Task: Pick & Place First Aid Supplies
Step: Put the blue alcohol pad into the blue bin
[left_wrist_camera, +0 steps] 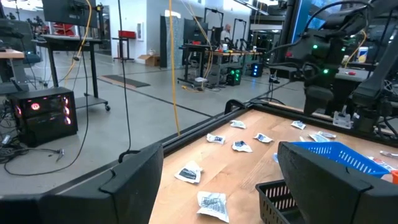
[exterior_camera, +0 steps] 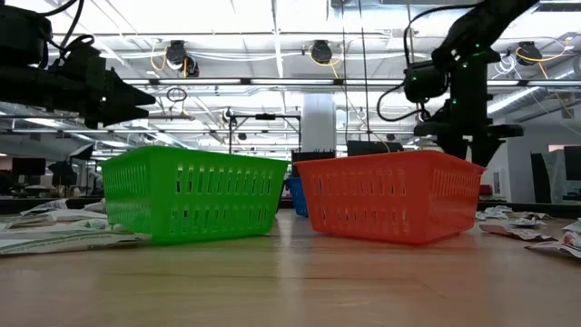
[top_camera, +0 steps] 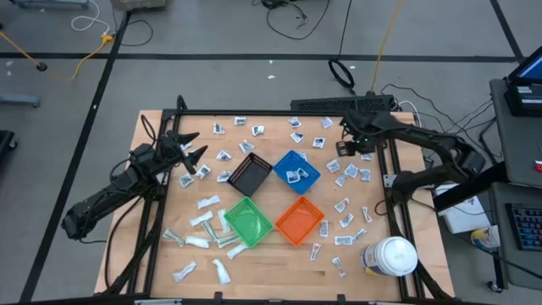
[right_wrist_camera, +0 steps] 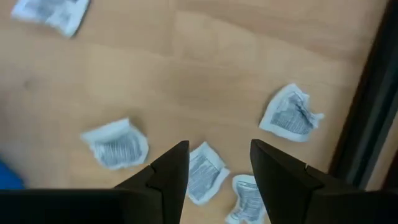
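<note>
We see the right gripper [right_wrist_camera: 219,163] pointing down over the table with its fingers [right_wrist_camera: 171,168] parted and empty, a small white packet [right_wrist_camera: 204,171] lying directly beneath the gap, its long axis running roughly front to back between them.

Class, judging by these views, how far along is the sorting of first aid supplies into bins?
Done: a few packets lie in the blue bin. In hand: nothing held; the right pincer is open above a packet, and the left pincer is open and empty. Left: dozens of packets scattered on the table.
</note>
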{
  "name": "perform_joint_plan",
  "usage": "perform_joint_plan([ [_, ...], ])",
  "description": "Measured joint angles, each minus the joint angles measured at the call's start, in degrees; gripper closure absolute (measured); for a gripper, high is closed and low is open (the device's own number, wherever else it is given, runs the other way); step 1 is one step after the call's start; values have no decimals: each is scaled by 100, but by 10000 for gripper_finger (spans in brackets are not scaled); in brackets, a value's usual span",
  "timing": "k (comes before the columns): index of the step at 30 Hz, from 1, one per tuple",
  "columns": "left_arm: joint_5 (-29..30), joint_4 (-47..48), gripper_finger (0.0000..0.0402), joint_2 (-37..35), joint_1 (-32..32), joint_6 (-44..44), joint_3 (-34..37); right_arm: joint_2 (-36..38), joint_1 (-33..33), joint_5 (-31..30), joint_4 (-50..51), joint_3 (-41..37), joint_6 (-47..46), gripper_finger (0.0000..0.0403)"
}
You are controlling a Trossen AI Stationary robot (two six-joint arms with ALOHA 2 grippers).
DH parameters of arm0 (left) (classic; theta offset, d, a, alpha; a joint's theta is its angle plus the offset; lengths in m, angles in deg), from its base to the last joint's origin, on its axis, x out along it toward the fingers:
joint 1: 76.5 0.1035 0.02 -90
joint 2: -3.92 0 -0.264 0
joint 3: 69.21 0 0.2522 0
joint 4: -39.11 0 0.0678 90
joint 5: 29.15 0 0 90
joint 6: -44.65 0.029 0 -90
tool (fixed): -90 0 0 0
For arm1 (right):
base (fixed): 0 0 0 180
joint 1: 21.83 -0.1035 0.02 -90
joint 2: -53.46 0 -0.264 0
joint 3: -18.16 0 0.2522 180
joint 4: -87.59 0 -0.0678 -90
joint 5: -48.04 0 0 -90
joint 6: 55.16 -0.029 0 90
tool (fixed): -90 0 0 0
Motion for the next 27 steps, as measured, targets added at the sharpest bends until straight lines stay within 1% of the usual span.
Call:
perform_joint_plan([
  [6, 0, 0, 78, 0, -2, 0, 0, 137, 536, -2, 13, -183, -456, 238],
  [10, 0, 0, 78, 0, 0, 0, -1, 166, 771, 0, 13, -240, -652, 238],
  [15, 1, 0, 78, 0, 0, 0, 0, 153, 931, -4, -57, -377, -823, 238],
  [20, 0, -2, 78, 0, 0, 0, 0, -43, 989, -13, -189, -609, -871, 238],
  [24, 1, 0, 78, 0, 0, 0, -1, -223, 989, -258, -452, -738, -872, 238],
  [27, 2, 0, 78, 0, 0, 0, -2, -379, 1025, -297, -760, -808, -865, 238],
])
